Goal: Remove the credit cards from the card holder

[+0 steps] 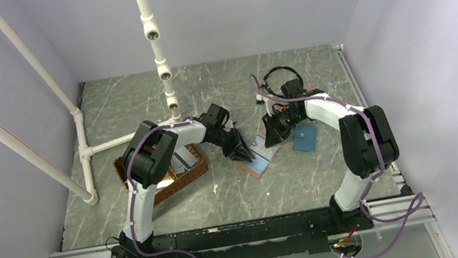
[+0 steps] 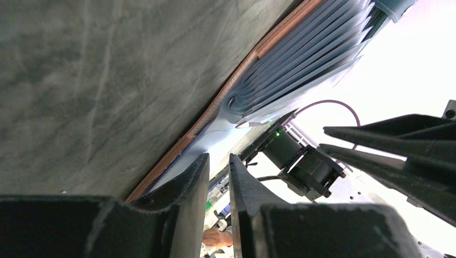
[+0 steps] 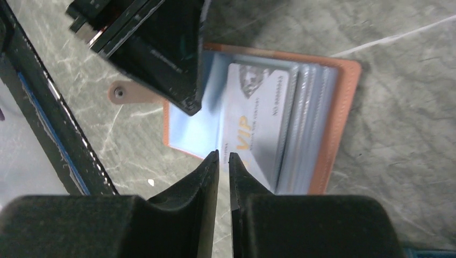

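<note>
Card holder (image 1: 263, 154) lies open and flat mid-table (image 1: 290, 191), blue pockets up. A grey card (image 3: 257, 115) marked VIP sits in the pockets of its right half. Left gripper (image 1: 241, 148), fingers nearly together with nothing seen between them, sits low over the left half. Right gripper (image 1: 276, 135), narrowed to a slit, has its tips at the card's edge; I cannot tell if they touch. Teal wallet (image 1: 305, 137) lies just right.
</note>
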`<state>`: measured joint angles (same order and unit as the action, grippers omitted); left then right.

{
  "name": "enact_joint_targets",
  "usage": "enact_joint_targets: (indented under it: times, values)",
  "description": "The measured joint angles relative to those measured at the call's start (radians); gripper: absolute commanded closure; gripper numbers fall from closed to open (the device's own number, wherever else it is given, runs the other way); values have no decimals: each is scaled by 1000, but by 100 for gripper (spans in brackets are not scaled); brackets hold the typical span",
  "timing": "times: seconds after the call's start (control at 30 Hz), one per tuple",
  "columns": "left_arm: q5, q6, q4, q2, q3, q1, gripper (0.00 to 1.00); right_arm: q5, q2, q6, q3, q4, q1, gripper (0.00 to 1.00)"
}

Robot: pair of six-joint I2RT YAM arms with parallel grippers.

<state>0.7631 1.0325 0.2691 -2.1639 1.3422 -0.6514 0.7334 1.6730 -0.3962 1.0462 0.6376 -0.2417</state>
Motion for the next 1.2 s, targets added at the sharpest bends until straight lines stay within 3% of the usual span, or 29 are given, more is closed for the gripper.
enact_joint_targets:
  times: [0.33,0.83,1.2]
  values:
    - [0,0,-21,0,0,0,70,-19,104,76,71,-22,14,77]
    - [-27,-7,-18,-15,50,0,68,-56,111,89,77,-35,48,69]
    - [-11,1,-26,-27,61,0,63,-48,126,85,77,-35,50,77]
